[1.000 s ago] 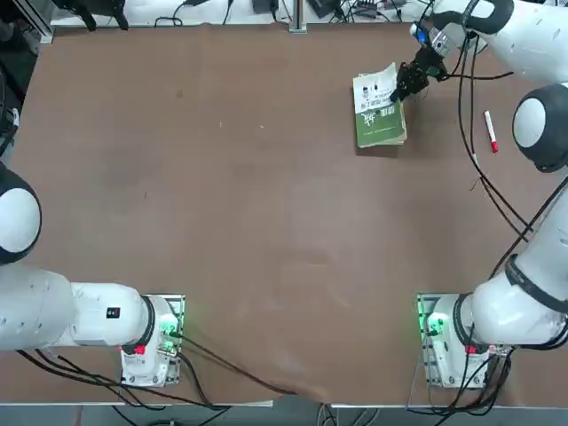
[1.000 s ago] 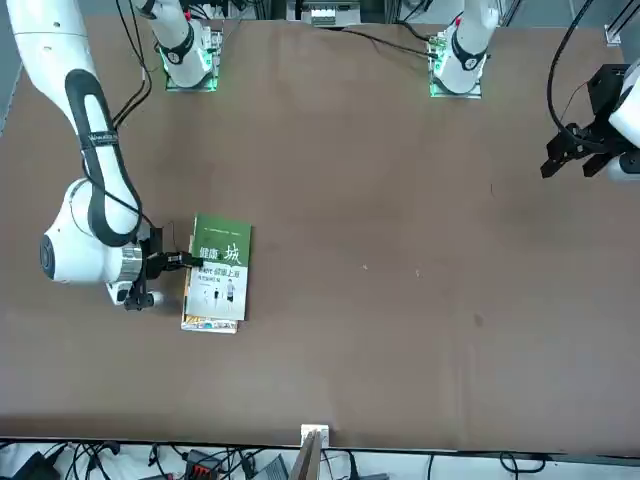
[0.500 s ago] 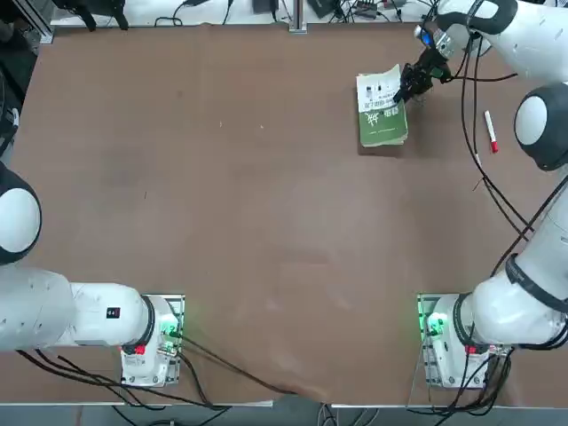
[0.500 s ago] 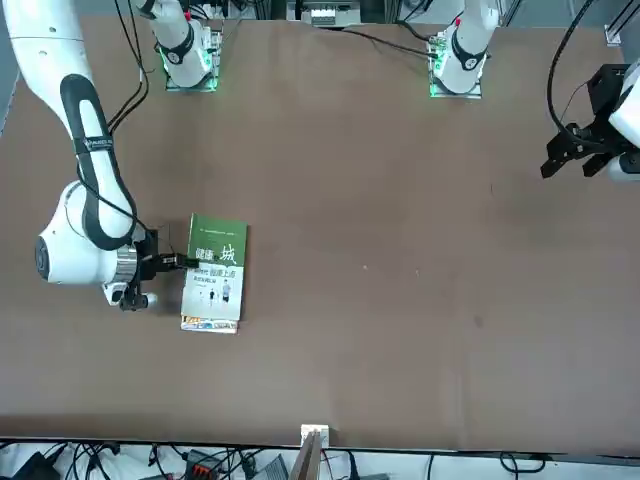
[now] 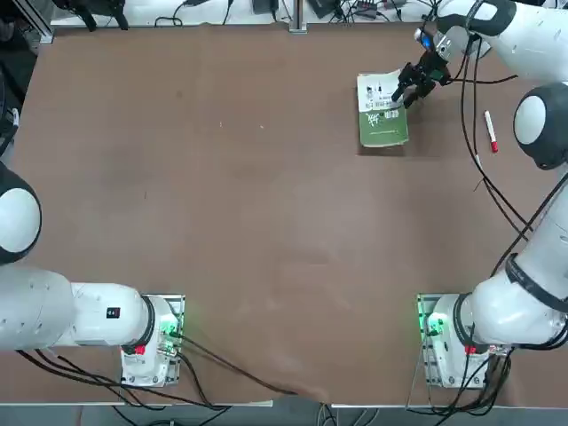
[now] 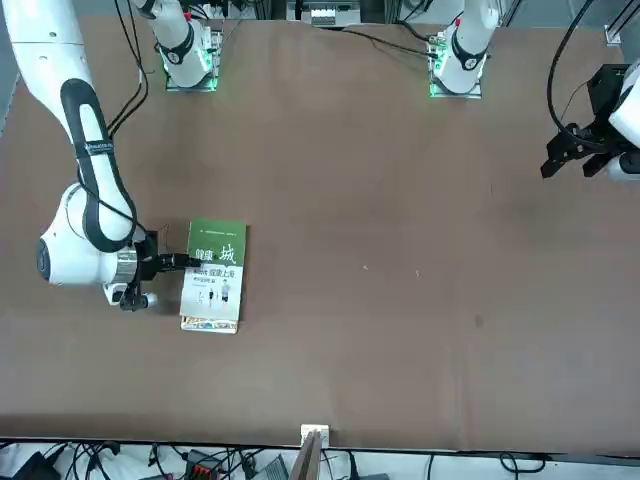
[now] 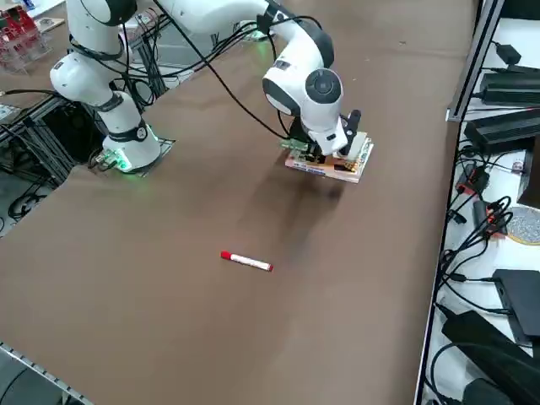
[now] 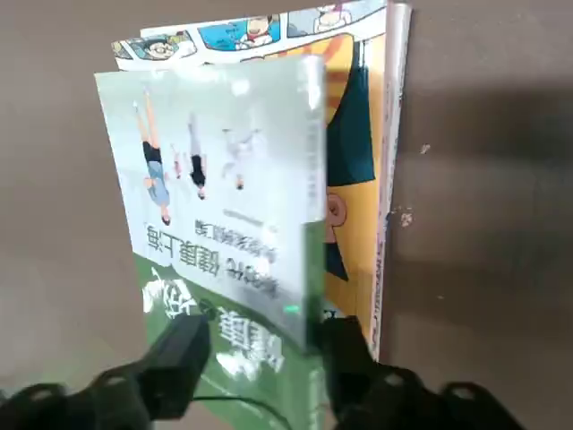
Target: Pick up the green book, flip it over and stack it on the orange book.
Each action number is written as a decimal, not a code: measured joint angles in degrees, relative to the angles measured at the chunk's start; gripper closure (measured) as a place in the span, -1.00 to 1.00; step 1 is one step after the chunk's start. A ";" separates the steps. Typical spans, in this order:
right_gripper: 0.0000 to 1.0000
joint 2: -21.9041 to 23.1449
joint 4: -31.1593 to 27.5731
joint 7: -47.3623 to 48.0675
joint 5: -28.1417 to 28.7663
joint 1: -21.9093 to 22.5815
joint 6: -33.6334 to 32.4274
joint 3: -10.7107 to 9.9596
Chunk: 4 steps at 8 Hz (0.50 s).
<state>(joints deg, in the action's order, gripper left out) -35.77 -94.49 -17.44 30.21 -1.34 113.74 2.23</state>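
The green book (image 8: 206,197) lies on the orange book (image 8: 349,260), its white-and-green cover with the small figures facing up, the two together near the far edge of the worktop (image 5: 248,213). The right hand (image 8: 266,331) is spread: in the wrist view one dark finger (image 8: 345,358) shows close by the spine and the other (image 8: 183,354) against the cover, with a wide gap between them and nothing pinched. The pile is slightly uneven, as a strip of the orange book's cover shows past the spine and its comic panels show past one short end.

The flip and the stacking look done, so the step in hand is most likely to let go and come away cleanly. Before any travel, check that both fingers are free of the cover and the spine. Then draw the hand back slowly towards the robot's right, the side it reaches in from, in a straight line with no twist of the wrist. A finger that brushes the spine could skew the green book or drag it off the one beneath, and a fingertip caught under the cover could lift it. The glossy cover may slide easily, so avoid pressing down on the way out. Once clear, rise above the pile and keep well off the marker (image 5: 491,131) on the worktop; a gentle nudge to square the books seems optional
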 joint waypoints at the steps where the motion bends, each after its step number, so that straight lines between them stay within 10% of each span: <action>1: -0.97 0.02 0.13 -0.13 0.00 0.00 0.00 0.01; 4: -1.00 0.38 2.52 -0.37 -5.99 0.01 -0.02 0.09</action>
<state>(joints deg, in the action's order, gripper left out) -35.39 -91.97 -17.81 24.22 -1.33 113.72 2.32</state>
